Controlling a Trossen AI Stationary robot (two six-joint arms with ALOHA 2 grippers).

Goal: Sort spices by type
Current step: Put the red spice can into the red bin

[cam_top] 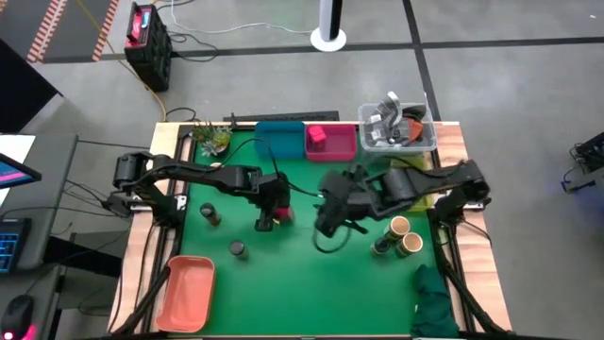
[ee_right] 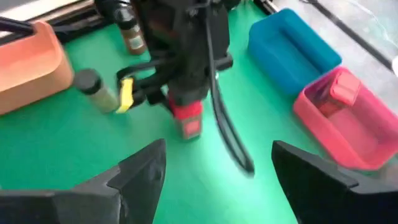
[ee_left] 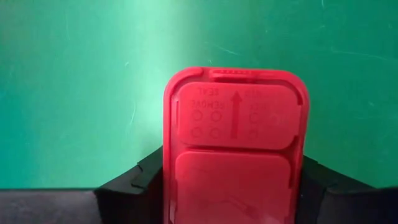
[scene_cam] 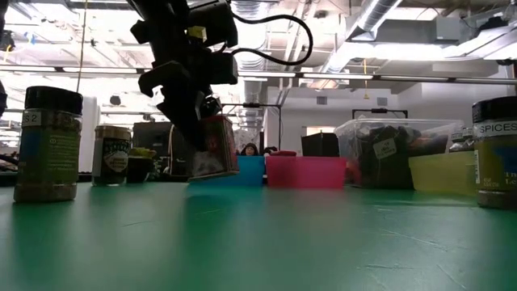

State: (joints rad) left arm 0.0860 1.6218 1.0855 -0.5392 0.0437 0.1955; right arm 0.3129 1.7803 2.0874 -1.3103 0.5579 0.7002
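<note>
Bench [cam_top: 302,283] centre is my widest open green; its near half is bare between the orange tray [cam_top: 185,291] at the near left corner and a dark green cloth [cam_top: 436,304] at the near right. I see the left end effector [cam_top: 272,210] left of centre, clamped on a red-lidded spice pack [ee_left: 235,149] that it holds above the mat. The right end effector [ee_right: 214,165] hangs just right of it, fingers spread, empty. I count two dark-lidded jars [cam_top: 209,214] toward the left edge, two tan-topped jars [cam_top: 406,236] and one dark-lidded jar [cam_top: 381,246] toward the right edge. Along the far edge: a blue bin [cam_top: 279,139], then a pink bin [cam_top: 331,144] holding one pink pack [cam_top: 317,136].
</note>
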